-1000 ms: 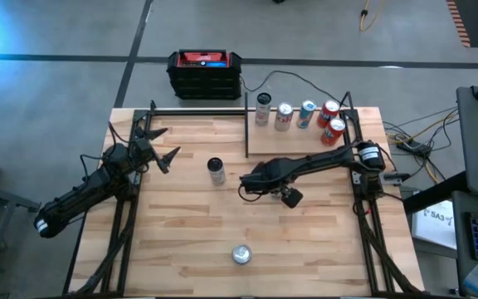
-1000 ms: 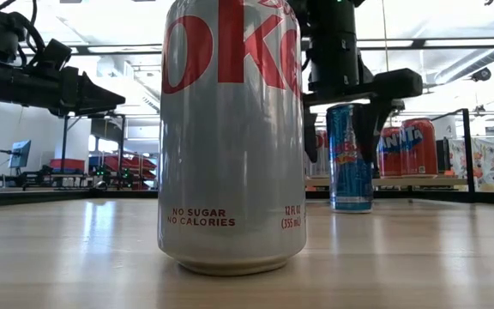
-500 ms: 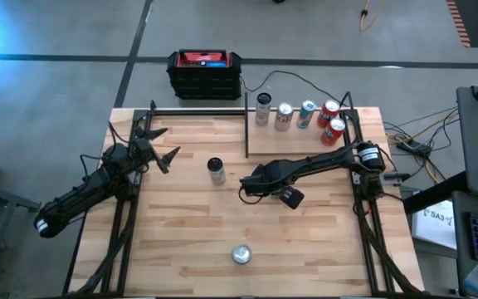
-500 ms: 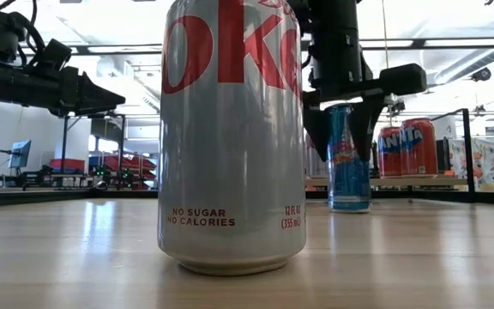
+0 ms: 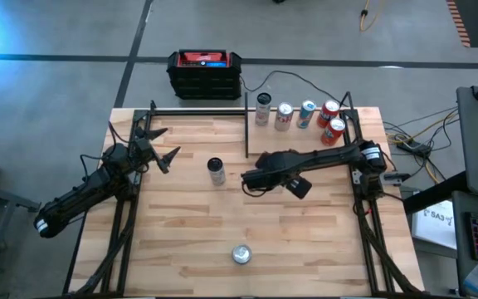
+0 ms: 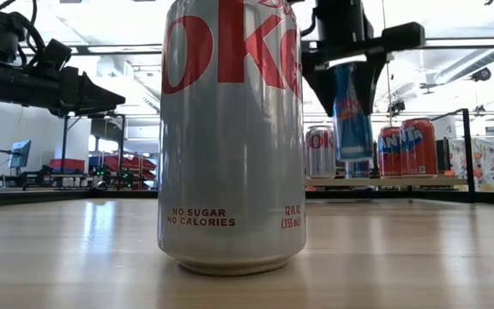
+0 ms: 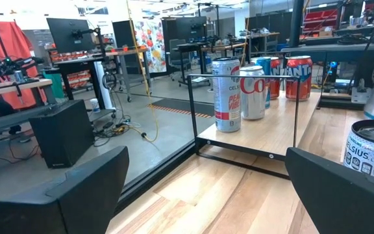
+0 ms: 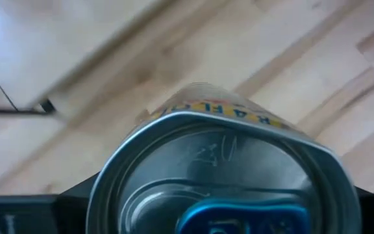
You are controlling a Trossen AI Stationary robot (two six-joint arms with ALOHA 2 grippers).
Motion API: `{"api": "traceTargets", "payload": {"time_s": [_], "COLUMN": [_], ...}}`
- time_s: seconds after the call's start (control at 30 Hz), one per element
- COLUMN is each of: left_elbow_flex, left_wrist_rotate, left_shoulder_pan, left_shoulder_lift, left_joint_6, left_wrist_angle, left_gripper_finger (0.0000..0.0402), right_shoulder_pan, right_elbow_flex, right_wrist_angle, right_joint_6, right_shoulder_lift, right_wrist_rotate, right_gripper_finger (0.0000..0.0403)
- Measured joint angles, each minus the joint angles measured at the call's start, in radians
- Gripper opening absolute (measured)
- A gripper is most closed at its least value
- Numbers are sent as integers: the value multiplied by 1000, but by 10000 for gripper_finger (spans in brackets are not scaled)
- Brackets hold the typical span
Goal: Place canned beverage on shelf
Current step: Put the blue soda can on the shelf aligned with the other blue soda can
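Note:
My right gripper (image 6: 346,101) is shut on a blue can (image 6: 352,120) and holds it above the table, in front of the shelf. The can's top fills the right wrist view (image 8: 219,175). In the high view this gripper (image 5: 250,178) hides the can. The shelf (image 5: 305,143), a light wood board edged by black rods, stands at the far right and carries several upright cans (image 5: 284,116). My left gripper (image 5: 161,154) is open and empty at the table's left. A Celsius can (image 5: 216,170) stands on its base between the two arms and also shows in the left wrist view (image 7: 371,151). My right gripper pinches the blue can's upper side wall (image 6: 341,81) between its two fingers (image 6: 318,90). The fingers come from above and point down. The can hangs below them nearly upright, with its base clear of the table.
A Diet Coke can (image 5: 241,254) stands near the table's front edge and fills the low view (image 6: 230,137). A black and red case (image 5: 205,73) sits on the floor beyond the far edge. Black frame rods run along both table sides.
My right gripper has closed its fingers on the blue can, which stood on the table. It has then lifted the can straight up, clear of the table. The can stays nearly upright.

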Motion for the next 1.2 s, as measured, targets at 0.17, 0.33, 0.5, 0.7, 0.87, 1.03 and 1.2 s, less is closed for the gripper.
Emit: {"api": "traceTargets", "payload": {"time_s": [0.17, 0.33, 0.5, 0.7, 0.87, 1.03, 1.2], "left_elbow_flex": [0, 0, 0, 0, 0, 0, 0], "left_wrist_rotate": [0, 0, 0, 0, 0, 0, 0], "left_shoulder_pan": [0, 0, 0, 0, 0, 0, 0], "left_shoulder_lift": [0, 0, 0, 0, 0, 0, 0], "left_joint_6": [0, 0, 0, 0, 0, 0, 0], "left_wrist_angle": [0, 0, 0, 0, 0, 0, 0], "left_gripper_finger": [398, 398, 398, 398, 398, 398, 398], "right_shoulder_pan": [-23, -63, -104, -157, -205, -244, -219], "right_elbow_flex": [-6, -17, -20, -20, -21, -21, -23], "right_wrist_angle": [-9, -6, 0, 59, 130, 169, 171], "right_joint_6": [15, -56, -120, -206, -282, -386, -420], "right_shoulder_lift": [-18, -19, -19, -19, -19, -19, -5], "right_wrist_rotate": [37, 71, 98, 104, 90, -80, -182], "right_gripper_finger": [226, 226, 226, 226, 226, 226, 226]}}
